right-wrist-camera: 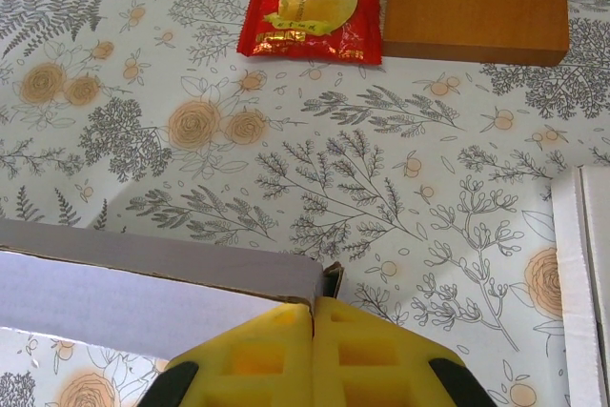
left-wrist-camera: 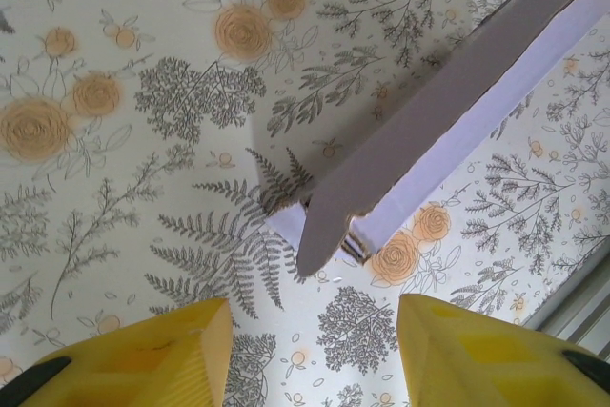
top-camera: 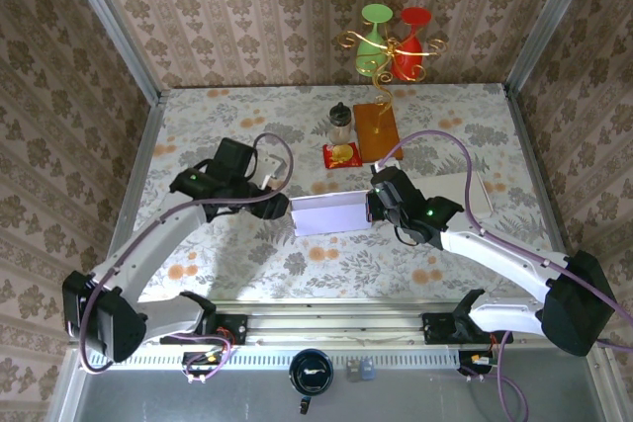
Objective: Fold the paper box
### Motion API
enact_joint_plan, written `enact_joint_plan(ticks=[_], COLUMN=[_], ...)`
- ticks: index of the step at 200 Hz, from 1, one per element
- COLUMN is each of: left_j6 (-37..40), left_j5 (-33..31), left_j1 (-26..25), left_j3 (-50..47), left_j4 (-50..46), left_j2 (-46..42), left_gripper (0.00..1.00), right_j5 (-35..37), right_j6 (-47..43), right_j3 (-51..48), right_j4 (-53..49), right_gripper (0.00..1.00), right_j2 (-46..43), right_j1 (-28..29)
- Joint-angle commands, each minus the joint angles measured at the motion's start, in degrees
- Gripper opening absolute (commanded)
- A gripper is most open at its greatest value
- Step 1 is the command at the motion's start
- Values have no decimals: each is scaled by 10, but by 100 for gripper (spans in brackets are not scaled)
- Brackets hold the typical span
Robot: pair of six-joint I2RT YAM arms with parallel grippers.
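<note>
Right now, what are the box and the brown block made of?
The box looks like thin cardboard: matte, white inside, with a rough brownish cut edge. The block looks like wood, orange-brown and smooth with faint grain, though it could be veneer.

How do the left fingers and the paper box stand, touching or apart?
Apart. Left wrist view: tablecloth shows between the left fingers and the paper box.

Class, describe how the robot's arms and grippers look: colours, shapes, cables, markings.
Left arm and right arm: white links, black joints, a purple cable along each. Fingers: blocky yellow with black patches. A green light glows near the right wrist.
</note>
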Motion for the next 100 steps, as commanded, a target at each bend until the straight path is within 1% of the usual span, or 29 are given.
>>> enact_joint_plan(ticks=[1, 38, 64, 100], left_j6=[38, 51, 50, 44], left_j5=[5, -16, -15, -13], left_j1=[-5, -10, -12, -17], left_j3=[28, 48, 52, 58], left_j4=[-37, -49, -40, -35], left_j2=[24, 46, 56, 76], left_gripper=[49, 50, 50, 44], right_j5=[-5, -9, -9, -10], right_j6=[8, 7, 8, 9], right_j3=[8, 11, 12, 10], right_j4=[-50, -51, -51, -52], right_gripper=[0, 0, 0, 0], right_j2=[16, 19, 21, 19], right_j1=[6, 6, 5, 5])
